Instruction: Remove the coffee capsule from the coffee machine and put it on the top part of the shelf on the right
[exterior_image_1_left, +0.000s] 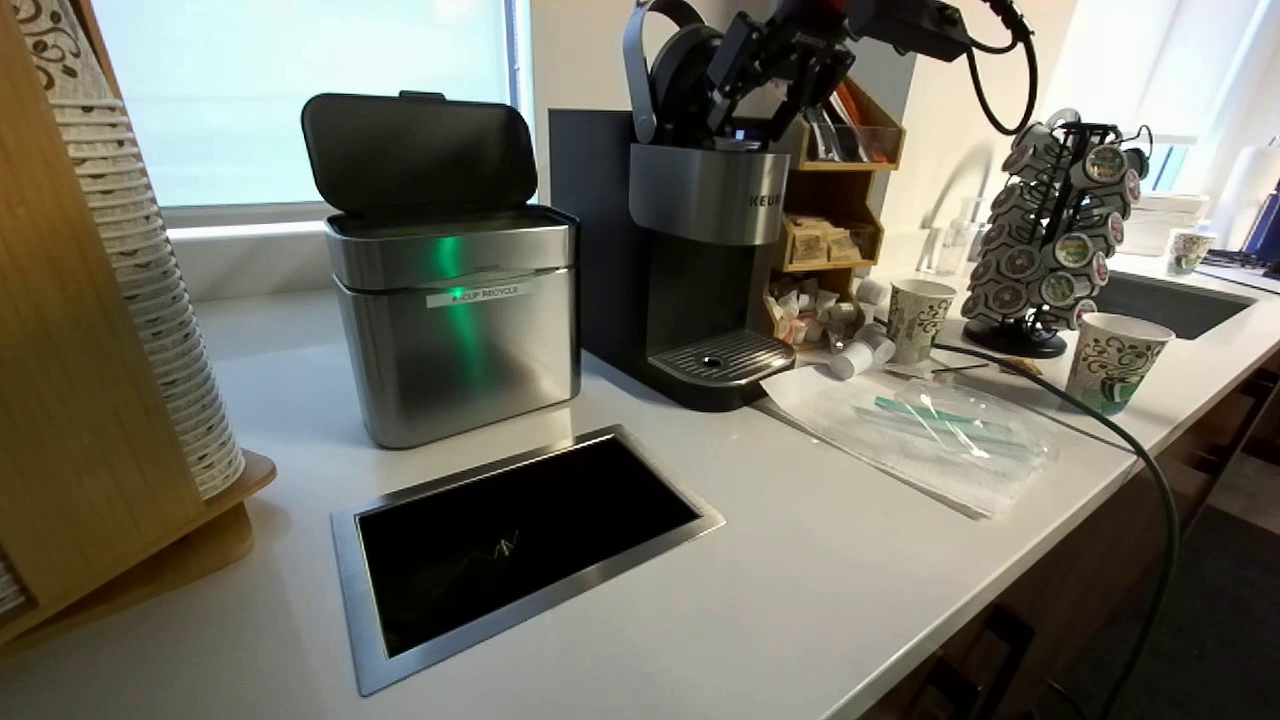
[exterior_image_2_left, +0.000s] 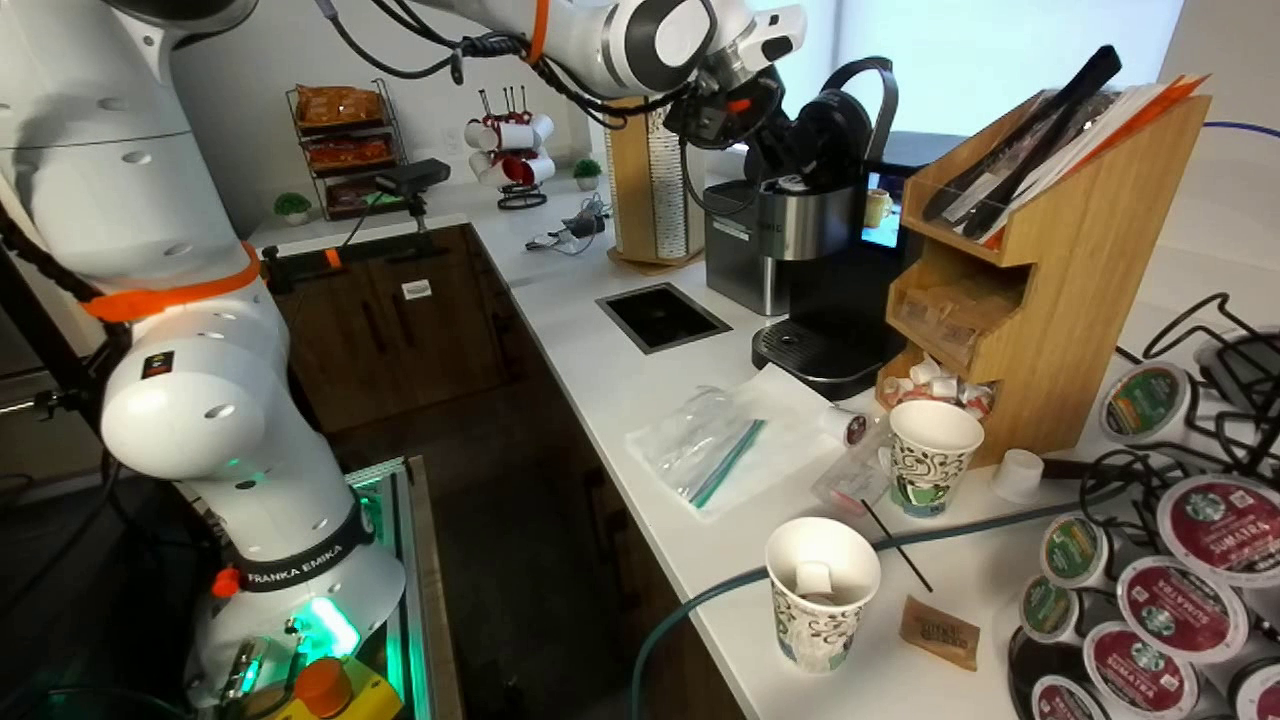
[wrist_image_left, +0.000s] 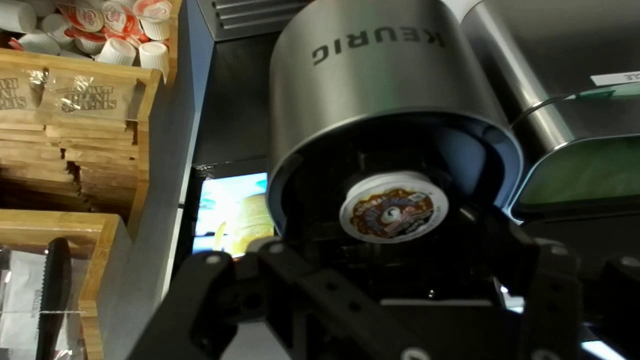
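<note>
The coffee capsule (wrist_image_left: 395, 212) sits label up in the open head of the coffee machine (exterior_image_1_left: 705, 195); the lid (exterior_image_1_left: 685, 72) is raised toward twelve o'clock, presumably to expose the seat. The dial is centred on the machine in an exterior view; findings run left to right. The fingers (exterior_image_1_left: 735, 60) hang at one o'clock, spread apart; in the wrist view the capsule shows between them, and nothing appears gripped. Whether either touches its rim cannot be told. Their placing suggests a straddle of the capsule for an upward pull. At two o'clock is the top part (exterior_image_1_left: 848, 166) of the shelf (exterior_image_2_left: 1085, 310), the assigned destination.

Surroundings, same order. Toward nine o'clock stands a stack of paper cups (exterior_image_1_left: 155, 300); nearer, between eight and nine, a recycle bin (exterior_image_1_left: 480, 360) with its cover (exterior_image_1_left: 420, 150) up; at seven, a metal-framed opening (exterior_image_1_left: 548, 596) in the worktop (exterior_image_1_left: 800, 600). The raised lid stands close beside the fingers and probably limits sideways clearance. The top part already holds a black knife (wrist_image_left: 55, 295) and packets, so finding a stable resting spot looks difficult. At four o'clock lies a transparent bag (exterior_image_1_left: 950, 430); at three, beyond the shelf, a capsule carousel (exterior_image_1_left: 1015, 342).
</note>
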